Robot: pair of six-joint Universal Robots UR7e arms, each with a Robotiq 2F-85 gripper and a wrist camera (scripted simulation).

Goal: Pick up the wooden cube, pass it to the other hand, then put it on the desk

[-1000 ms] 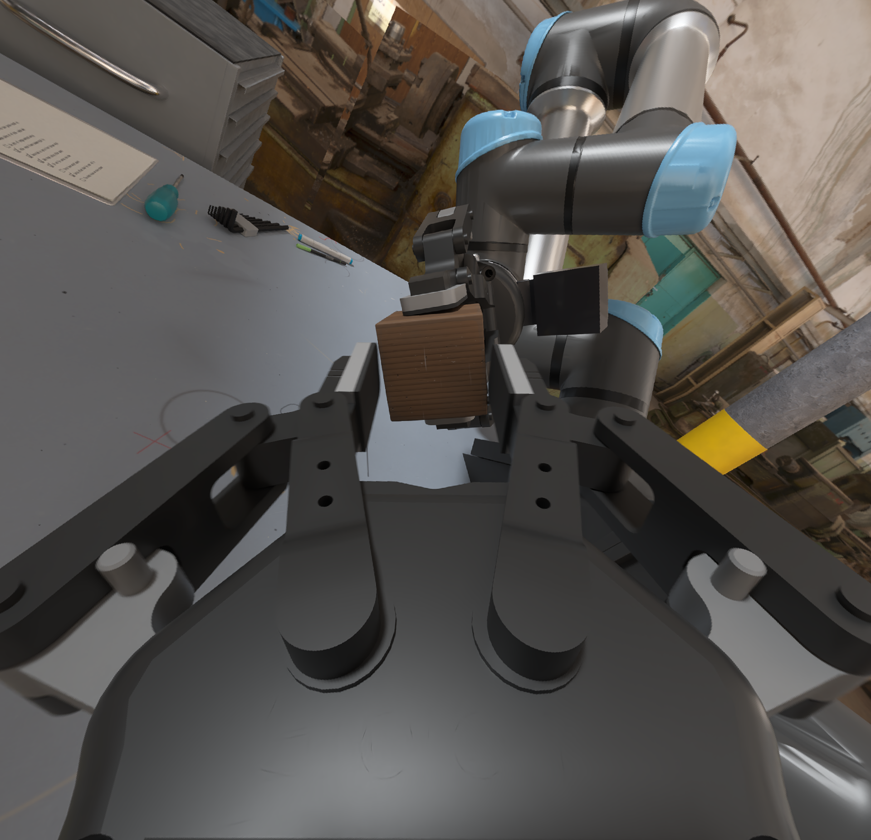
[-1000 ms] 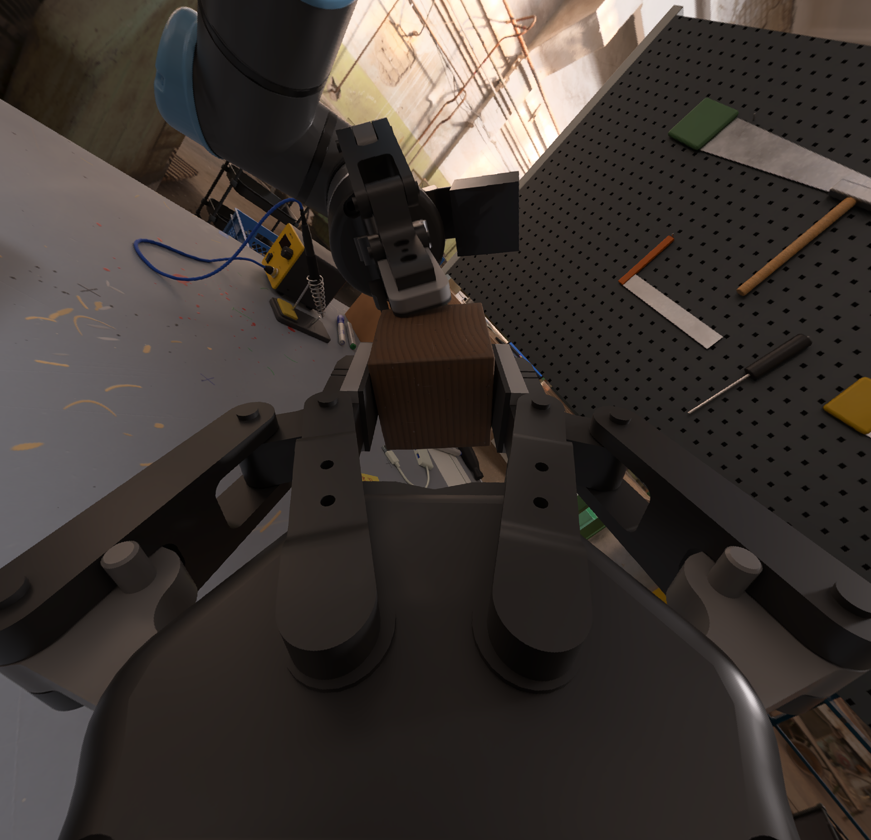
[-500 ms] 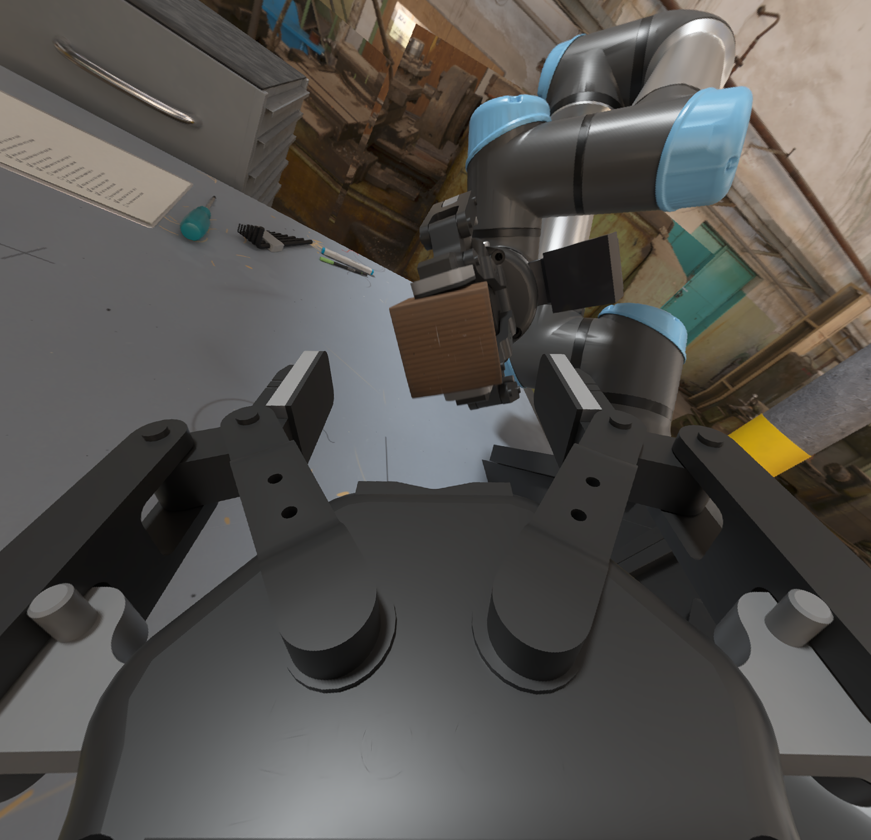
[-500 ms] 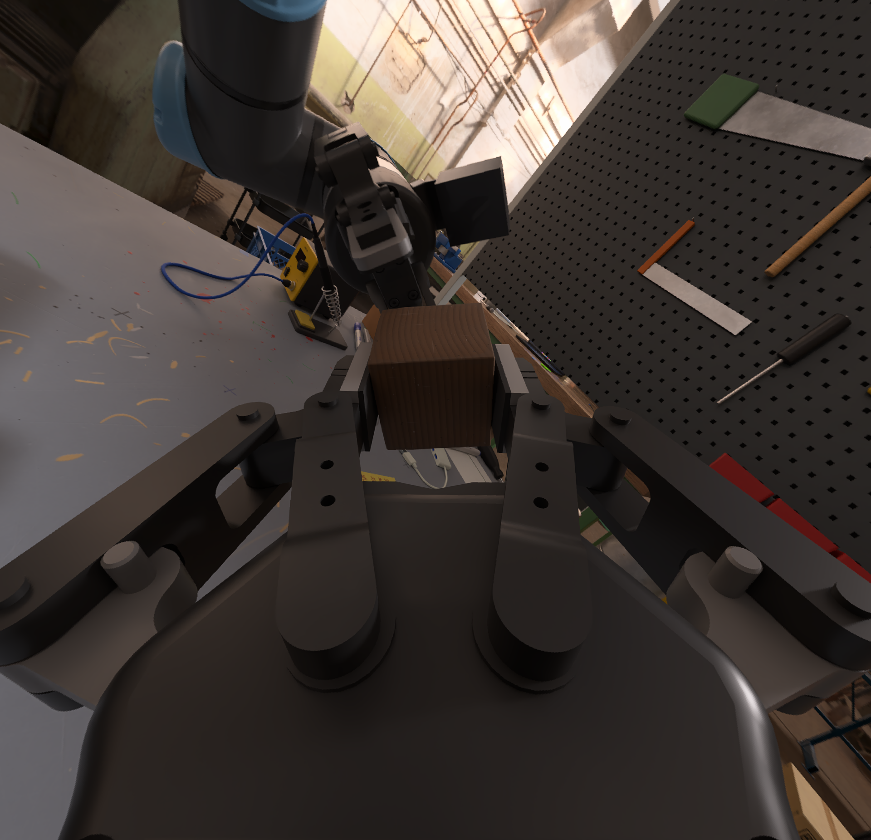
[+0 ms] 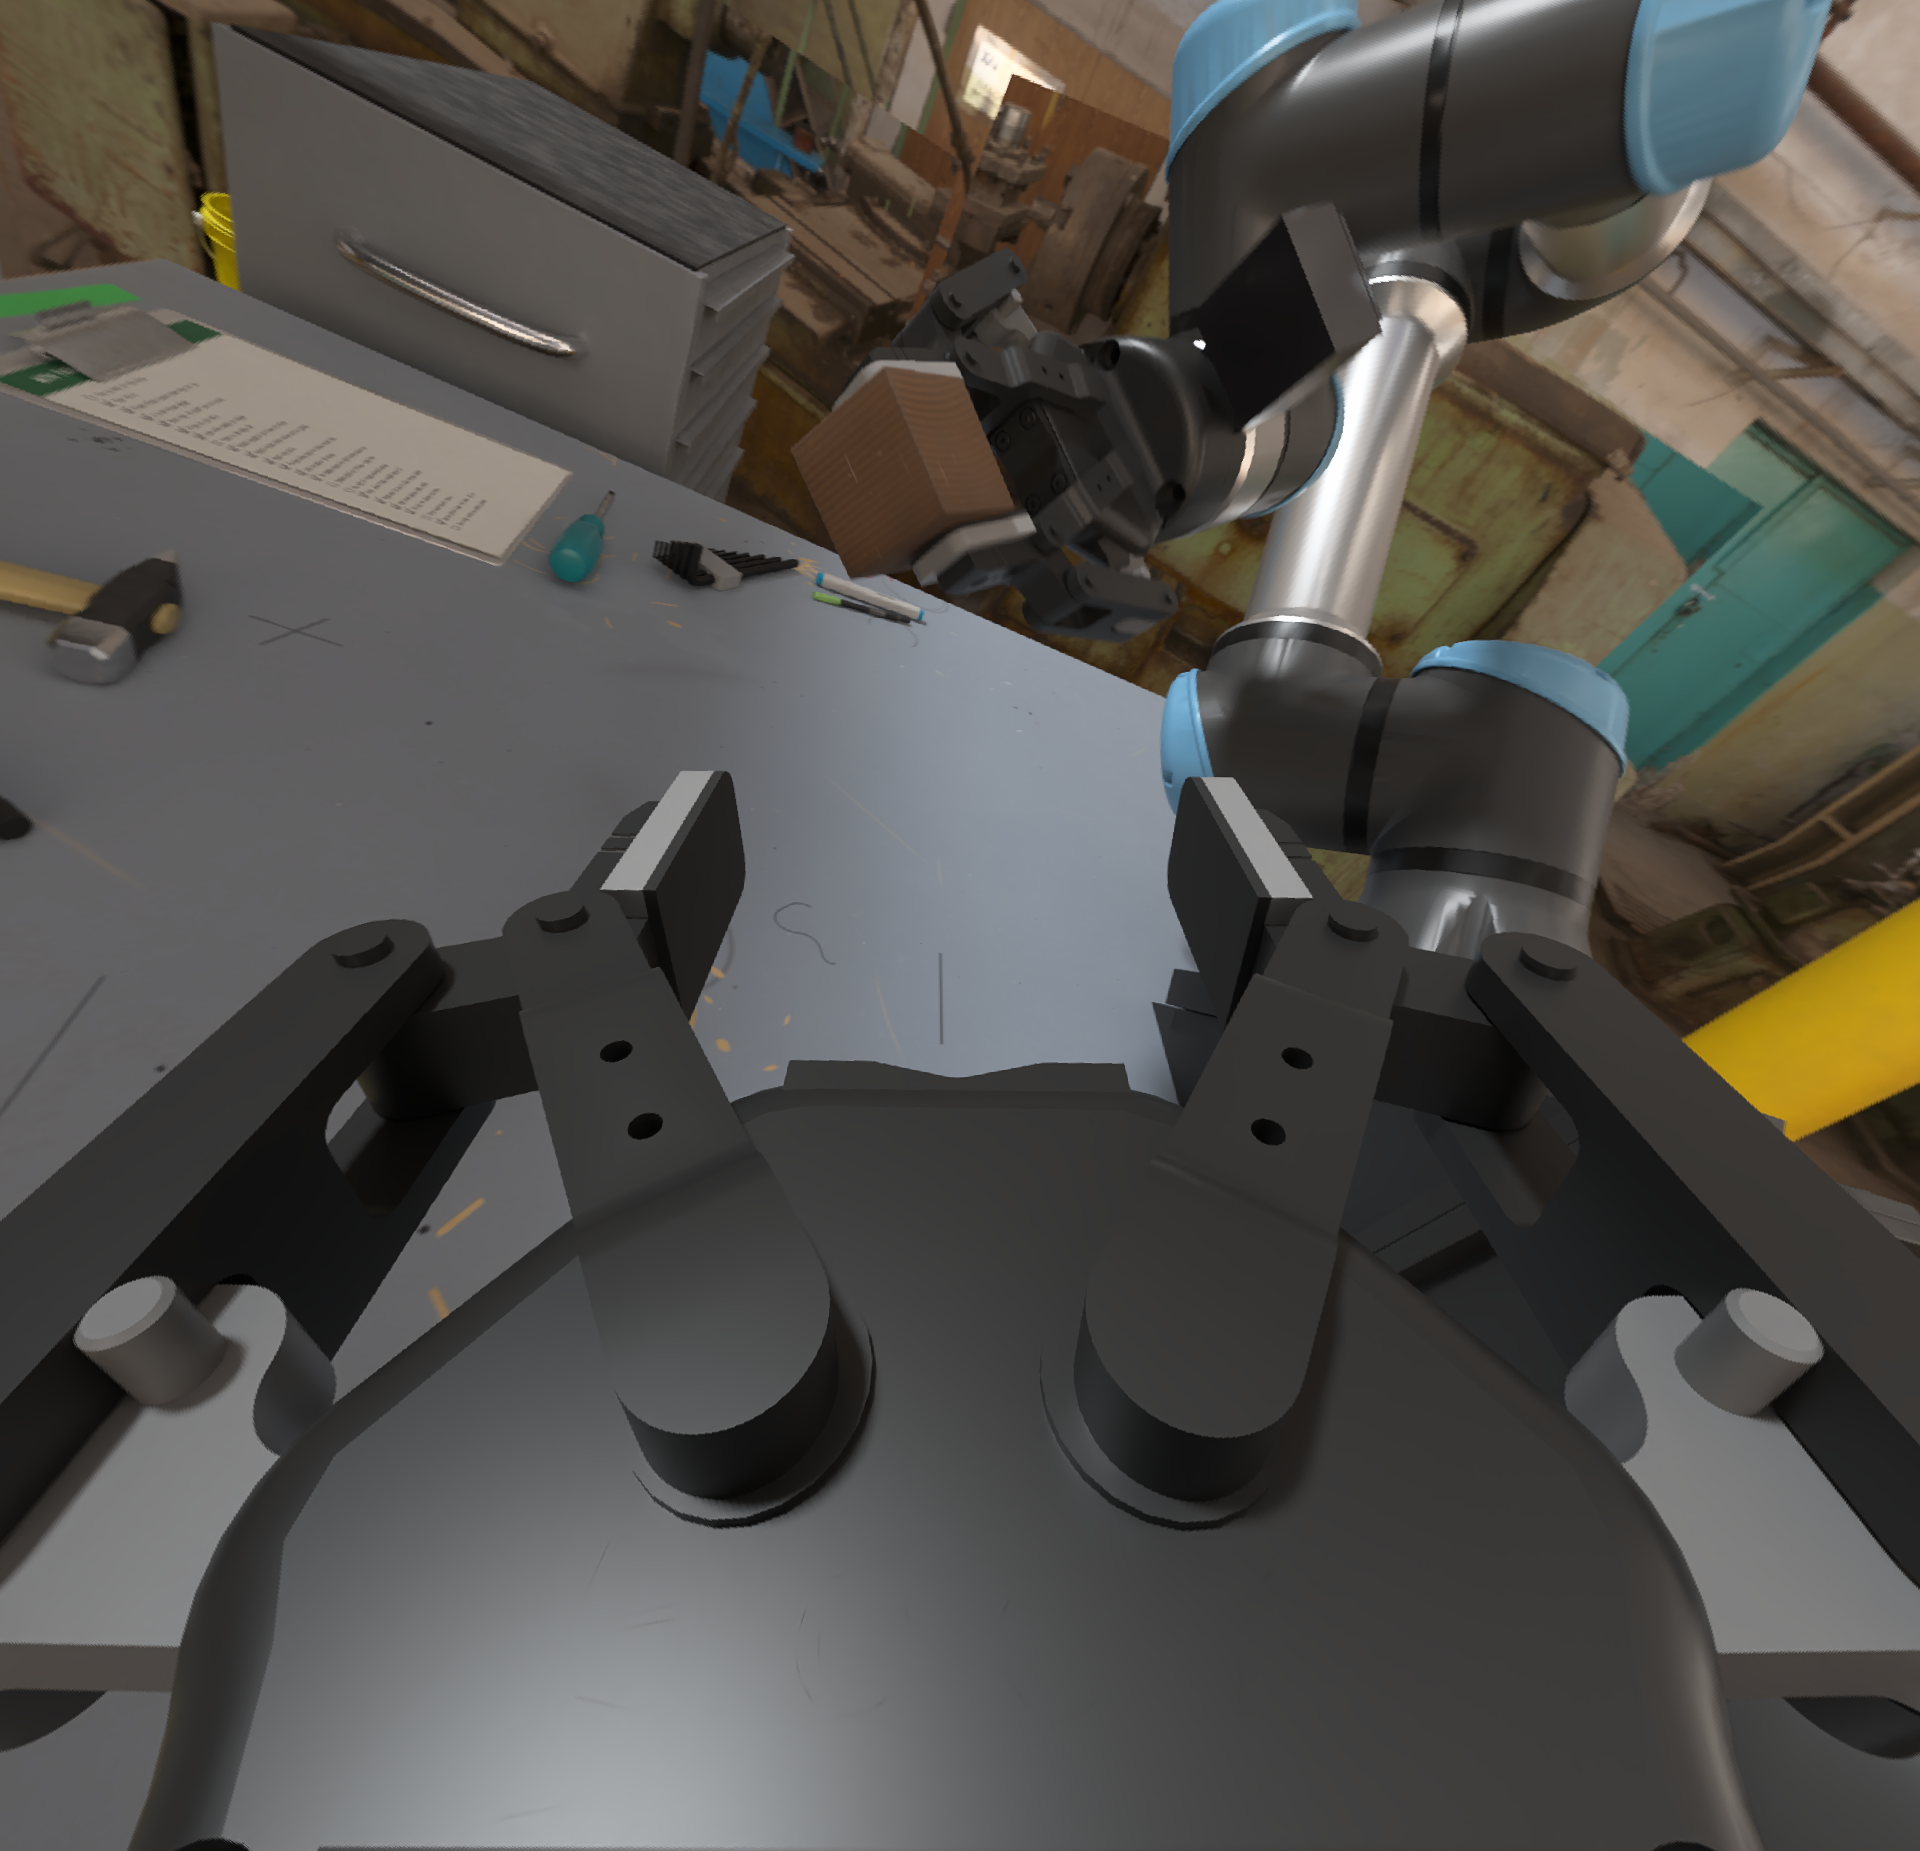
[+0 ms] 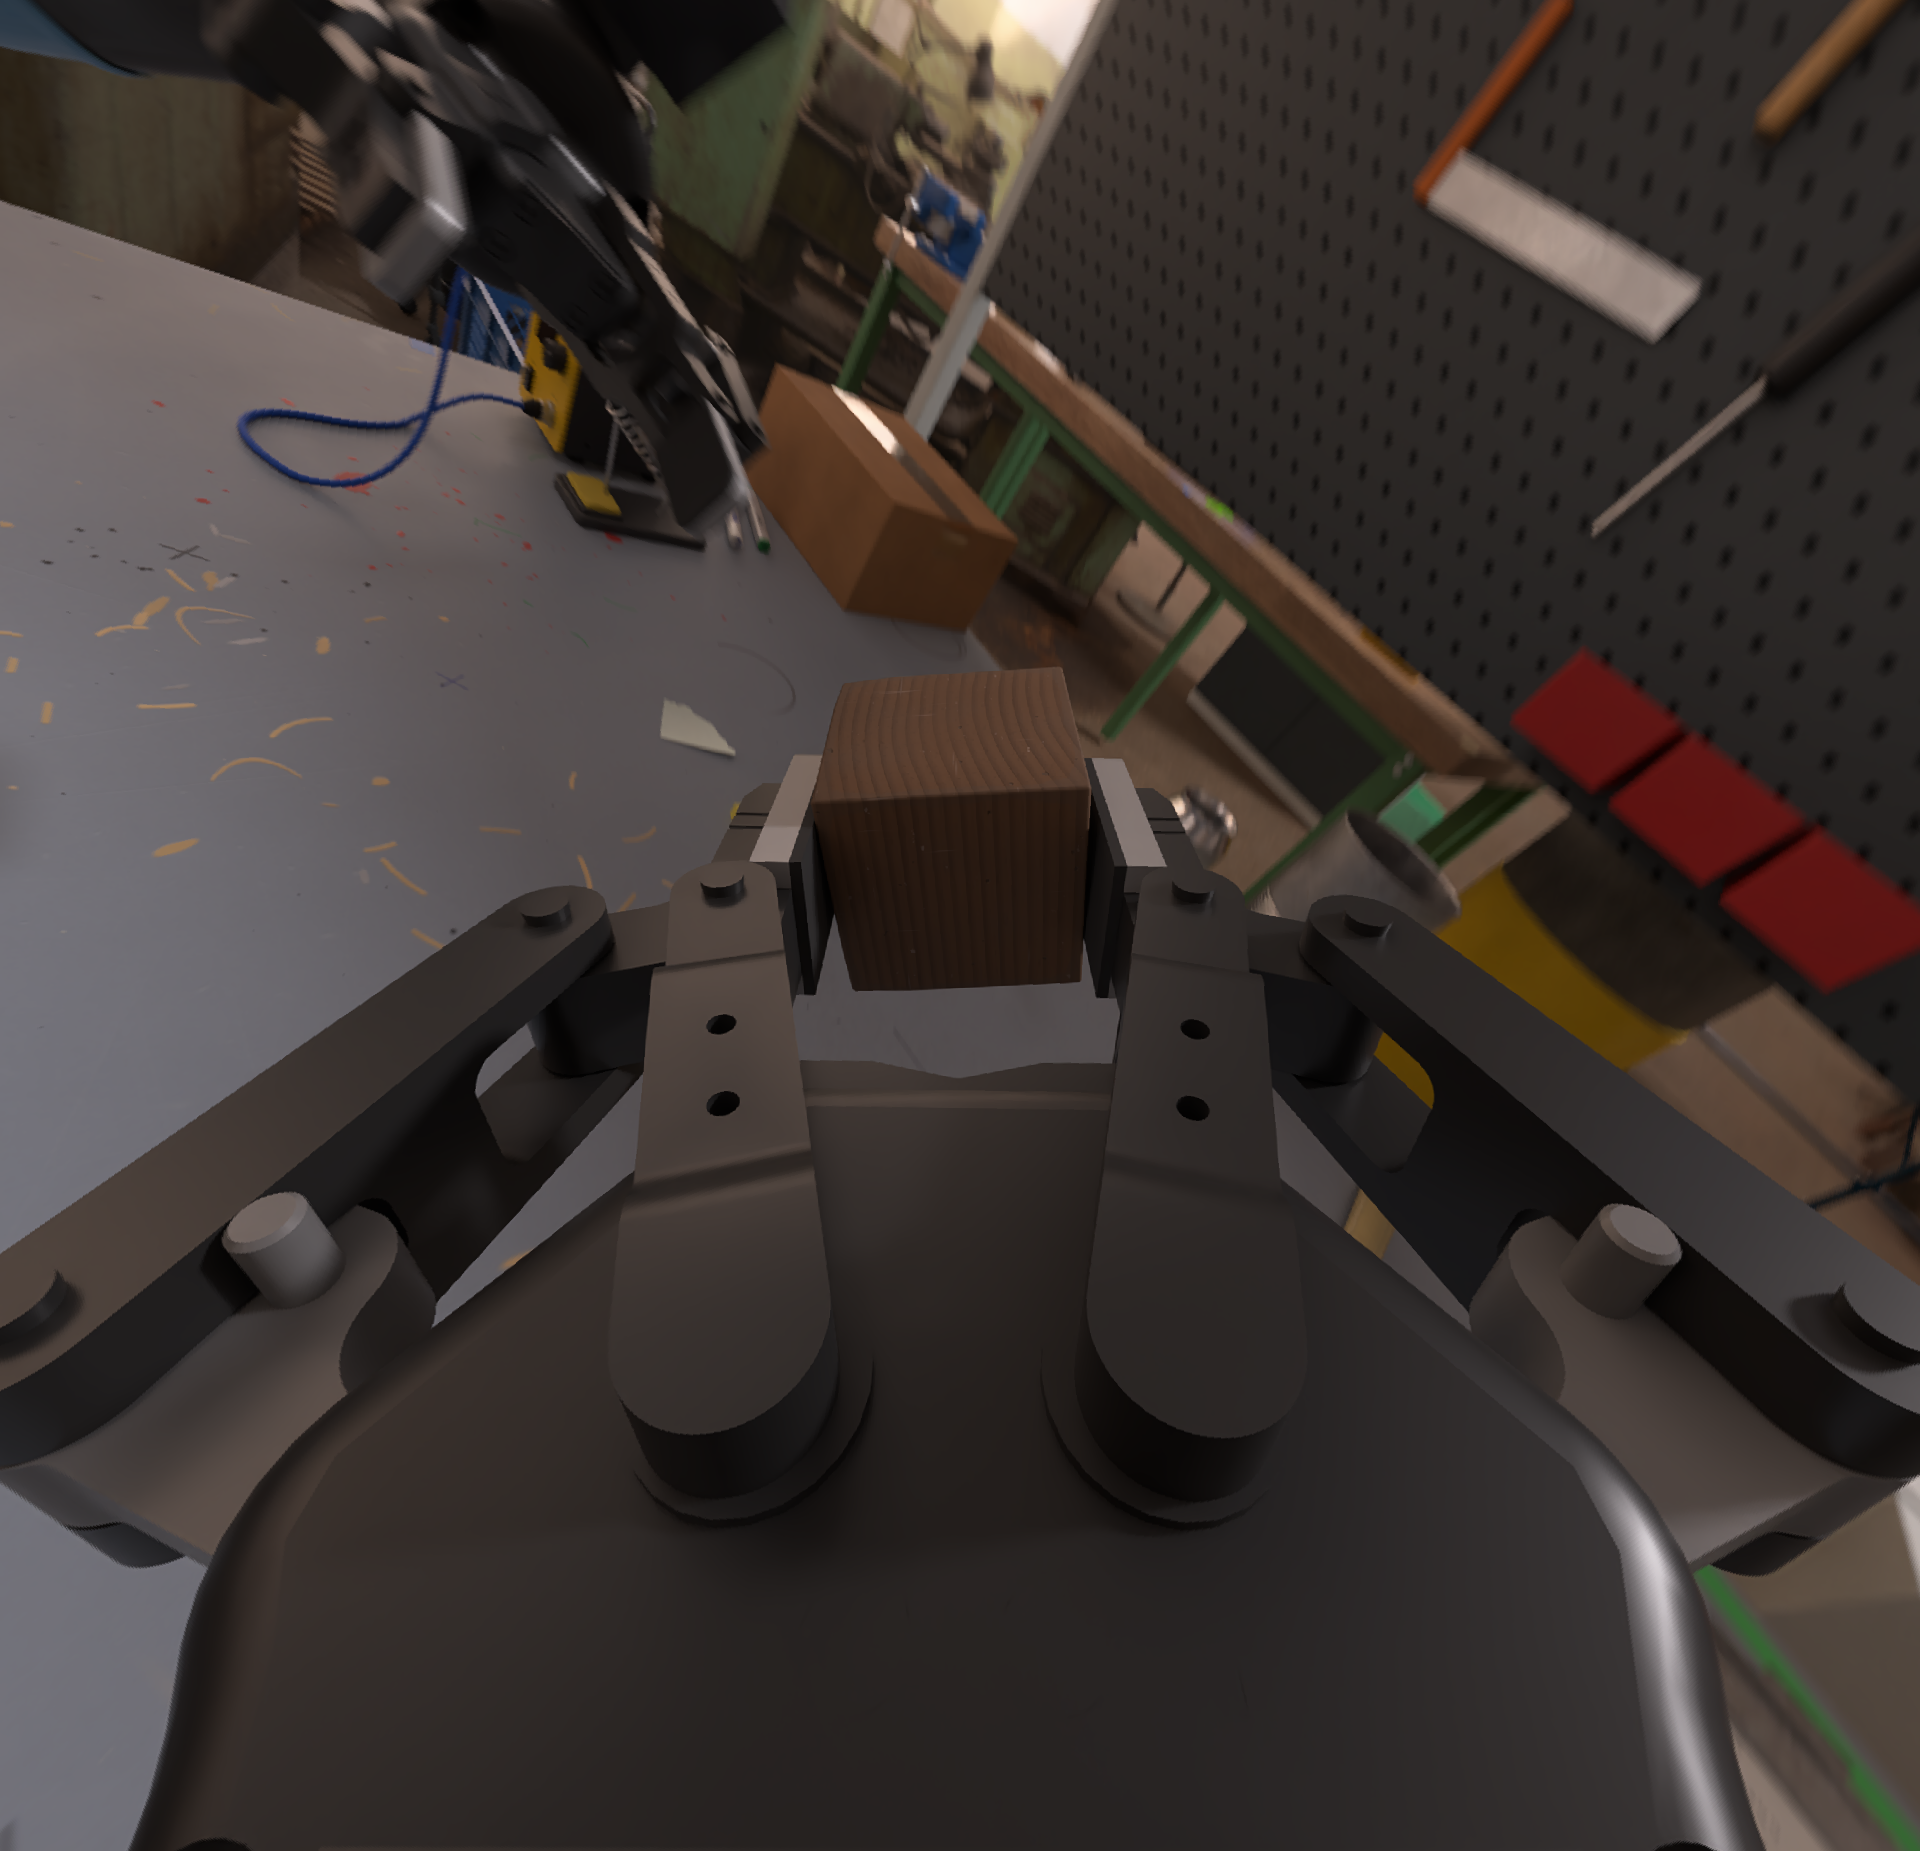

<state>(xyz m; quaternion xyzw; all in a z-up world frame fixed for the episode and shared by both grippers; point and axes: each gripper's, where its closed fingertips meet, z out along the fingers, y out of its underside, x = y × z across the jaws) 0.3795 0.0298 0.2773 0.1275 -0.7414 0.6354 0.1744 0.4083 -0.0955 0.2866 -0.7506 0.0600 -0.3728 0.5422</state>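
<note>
We log the wooden cube [image 6: 951, 845] clamped between the pads of the right gripper [image 6: 951, 856], held above the grey table [image 6: 343, 762]. The left gripper [image 5: 956, 845] is spread wide and empty. Risks, in our judgement: releasing too high makes it bounce or tumble; setting down near the table's edge risks a fall.

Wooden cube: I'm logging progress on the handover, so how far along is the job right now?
Done: the wooden cube is off the desk and the pass is complete; the left gripper is open and empty. In hand: the right gripper is shut on the cube, carrying it above the desk. Left: lower it onto the desk and release.
</note>
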